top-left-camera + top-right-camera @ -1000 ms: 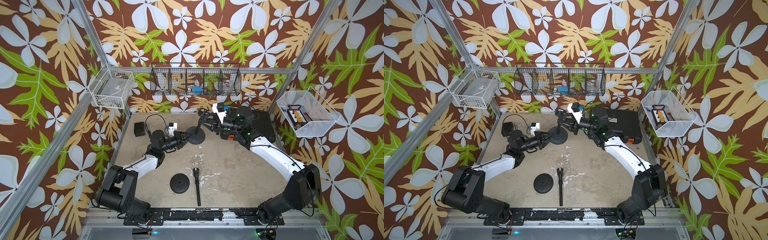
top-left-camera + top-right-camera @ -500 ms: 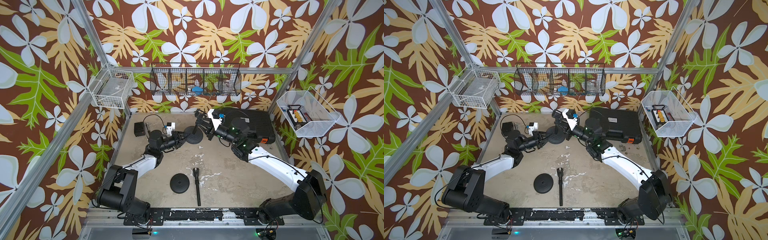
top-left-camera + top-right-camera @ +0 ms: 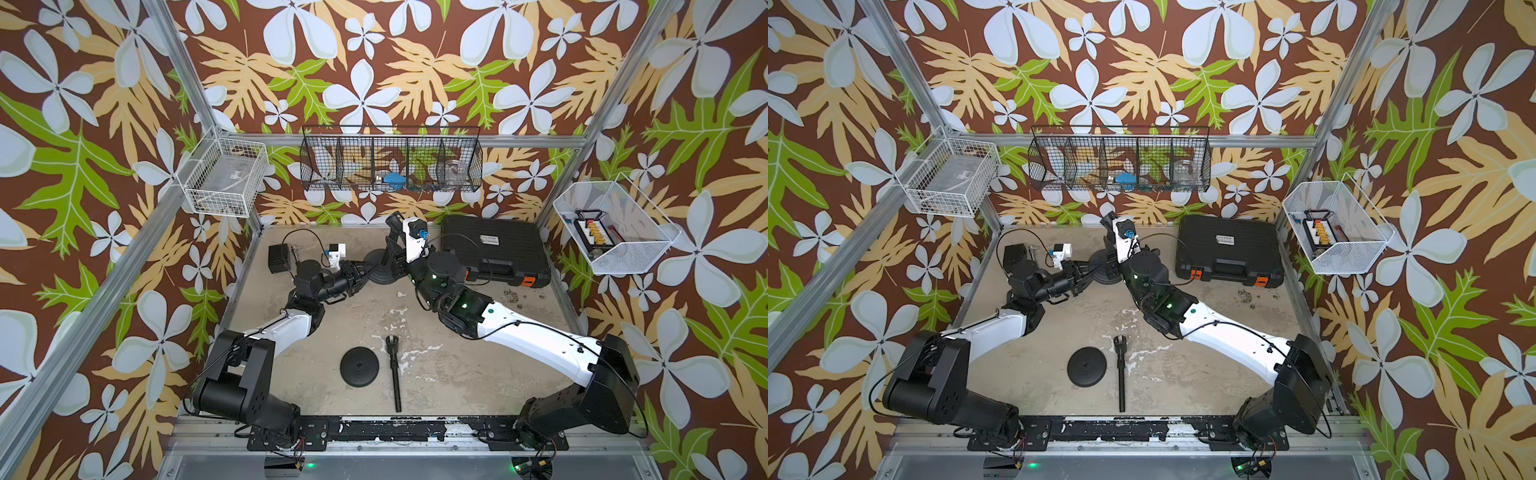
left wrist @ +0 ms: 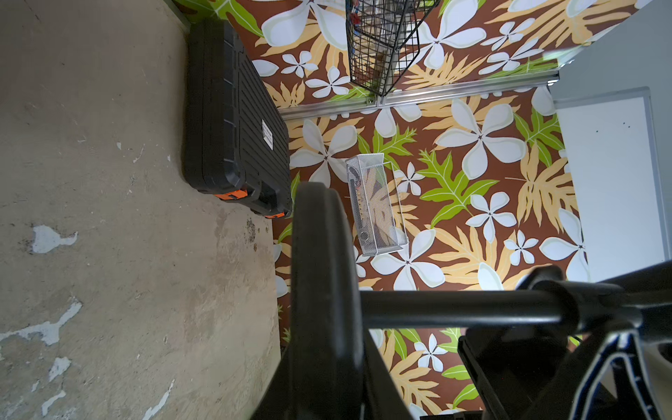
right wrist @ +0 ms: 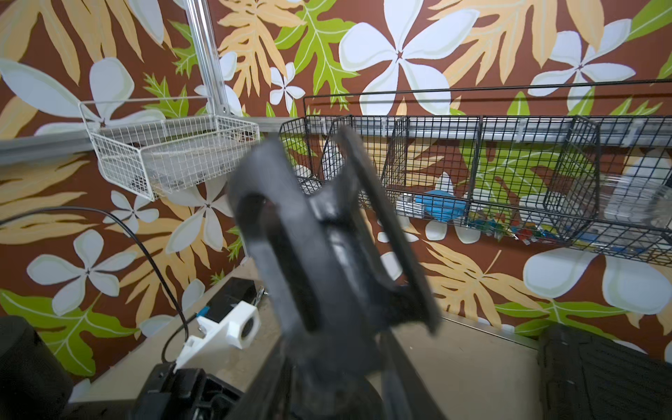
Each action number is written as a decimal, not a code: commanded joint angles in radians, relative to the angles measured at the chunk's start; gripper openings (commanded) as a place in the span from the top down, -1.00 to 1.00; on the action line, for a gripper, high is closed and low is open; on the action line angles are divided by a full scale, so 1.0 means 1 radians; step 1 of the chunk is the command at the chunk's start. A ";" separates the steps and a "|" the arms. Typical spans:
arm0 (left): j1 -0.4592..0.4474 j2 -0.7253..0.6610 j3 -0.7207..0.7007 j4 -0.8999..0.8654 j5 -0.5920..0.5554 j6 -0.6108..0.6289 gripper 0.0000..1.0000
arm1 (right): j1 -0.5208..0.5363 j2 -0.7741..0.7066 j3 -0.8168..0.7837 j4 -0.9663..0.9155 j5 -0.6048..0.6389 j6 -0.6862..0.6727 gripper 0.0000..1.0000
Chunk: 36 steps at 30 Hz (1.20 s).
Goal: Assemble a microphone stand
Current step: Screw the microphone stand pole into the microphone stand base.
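Note:
A black round base [image 3: 380, 272] is held in the air over the back of the table with a black pole [image 3: 390, 249] upright in it and a clip [image 3: 395, 218] on top. My left gripper [image 3: 360, 272] is shut on the base's rim, which shows edge-on in the left wrist view [image 4: 323, 272] beside the pole [image 4: 454, 309]. My right gripper [image 3: 392, 259] stands open around the pole, its fingers [image 5: 396, 363] either side and just apart from it. The clip [image 5: 327, 236] is blurred there. A second base [image 3: 359, 368] and a second pole [image 3: 395, 374] lie loose near the front.
A black case [image 3: 494, 249] with orange latches sits at the back right. A small black box [image 3: 278, 257] with a cable is at the back left. A black wire basket [image 3: 390, 166] and white baskets [image 3: 224, 178] [image 3: 611, 228] hang on the walls.
My right gripper has opened a little around the pole, and its arm has swung round toward the front of the stand. The left gripper has kept its hold on the base.

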 commanded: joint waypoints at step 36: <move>0.013 0.043 0.024 0.106 0.072 -0.042 1.00 | -0.321 0.186 0.232 -0.130 -1.124 -0.148 0.58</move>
